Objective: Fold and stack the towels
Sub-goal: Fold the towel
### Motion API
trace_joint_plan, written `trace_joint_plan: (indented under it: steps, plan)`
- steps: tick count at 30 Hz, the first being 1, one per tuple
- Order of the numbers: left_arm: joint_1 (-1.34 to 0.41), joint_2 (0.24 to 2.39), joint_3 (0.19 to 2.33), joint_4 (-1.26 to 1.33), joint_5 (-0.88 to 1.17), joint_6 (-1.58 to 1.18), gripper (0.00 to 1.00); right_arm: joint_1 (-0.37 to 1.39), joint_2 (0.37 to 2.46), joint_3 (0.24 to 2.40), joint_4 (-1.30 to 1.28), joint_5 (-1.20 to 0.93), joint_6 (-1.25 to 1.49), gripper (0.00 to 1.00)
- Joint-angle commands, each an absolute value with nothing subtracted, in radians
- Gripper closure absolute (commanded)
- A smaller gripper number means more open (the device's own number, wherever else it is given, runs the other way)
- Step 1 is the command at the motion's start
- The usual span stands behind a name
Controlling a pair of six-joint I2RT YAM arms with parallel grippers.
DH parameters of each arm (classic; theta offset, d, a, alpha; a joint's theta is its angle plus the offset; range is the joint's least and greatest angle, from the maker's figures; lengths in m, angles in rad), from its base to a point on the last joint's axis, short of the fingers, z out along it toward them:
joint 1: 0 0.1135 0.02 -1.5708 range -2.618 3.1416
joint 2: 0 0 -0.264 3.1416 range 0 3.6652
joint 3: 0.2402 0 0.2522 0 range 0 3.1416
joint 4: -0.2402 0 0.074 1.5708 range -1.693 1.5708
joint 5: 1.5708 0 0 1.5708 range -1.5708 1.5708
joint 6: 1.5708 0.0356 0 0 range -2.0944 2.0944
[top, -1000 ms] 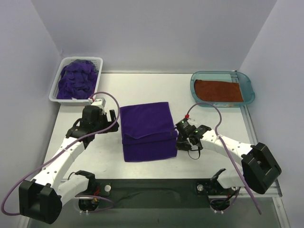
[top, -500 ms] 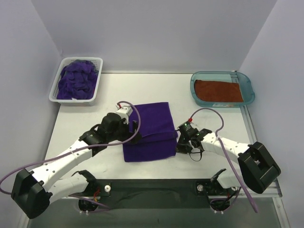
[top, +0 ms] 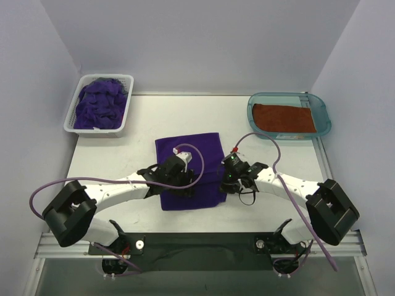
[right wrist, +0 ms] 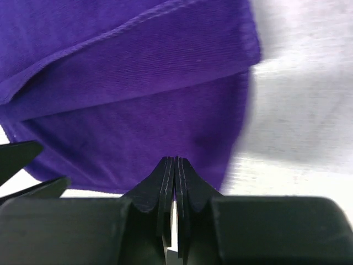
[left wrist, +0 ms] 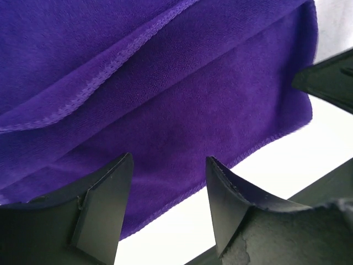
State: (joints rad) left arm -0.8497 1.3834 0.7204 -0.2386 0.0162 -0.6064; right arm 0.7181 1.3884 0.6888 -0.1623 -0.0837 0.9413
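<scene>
A folded purple towel (top: 196,148) lies in the middle of the table, its layered edges showing in the left wrist view (left wrist: 182,94) and the right wrist view (right wrist: 138,110). My left gripper (top: 184,184) hovers over the towel's near half, open, with only cloth beneath its fingers (left wrist: 102,210). My right gripper (top: 226,184) sits at the towel's right edge, shut, its tips (right wrist: 175,161) pressed together with nothing visible between them. A rust-orange towel (top: 282,117) lies flat in the teal tray. More purple towels (top: 99,105) are heaped in the white basket.
The white slotted basket (top: 105,76) stands at the far left corner. The teal tray (top: 324,114) is at the far right. Both arms' purple cables loop over the table near the towel. The dark front rail runs along the near edge.
My left arm has swung from the towel's left side over its near half, and its jaws have narrowed. My right gripper has shifted slightly left, to the towel's right edge.
</scene>
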Motion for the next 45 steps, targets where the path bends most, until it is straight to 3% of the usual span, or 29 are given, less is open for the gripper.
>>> trace_joint_plan:
  steps: [1,11,19,24,30,35,39,45]
  plan:
    - [-0.856,1.410,0.730,-0.181,0.018,-0.661,0.35,0.729,1.419,0.730,-0.206,-0.044,0.923,0.98]
    - [-0.848,1.485,0.741,-0.255,-0.021,-0.683,0.39,0.658,1.453,0.658,-0.225,-0.087,0.953,0.97]
    - [-0.717,1.503,0.695,-0.305,0.046,-0.680,0.47,0.540,1.321,0.563,-0.284,-0.097,0.922,0.92]
    - [-0.722,1.491,0.693,-0.301,0.063,-0.667,0.47,0.495,1.220,0.529,-0.288,-0.103,0.908,0.89]
    - [-0.849,1.447,0.778,-0.298,0.034,-0.631,0.32,0.480,1.100,0.534,-0.298,-0.092,0.878,0.76]
    - [-1.041,1.416,0.931,-0.311,-0.127,-0.497,0.28,0.385,1.028,0.534,-0.359,-0.072,0.816,0.49]
    - [-1.182,1.509,1.038,-0.311,-0.222,-0.365,0.28,0.296,0.953,0.503,-0.388,-0.090,0.776,0.28]
    - [-1.273,1.666,1.147,-0.292,-0.259,-0.172,0.34,0.177,0.879,0.450,-0.396,-0.169,0.770,0.23]
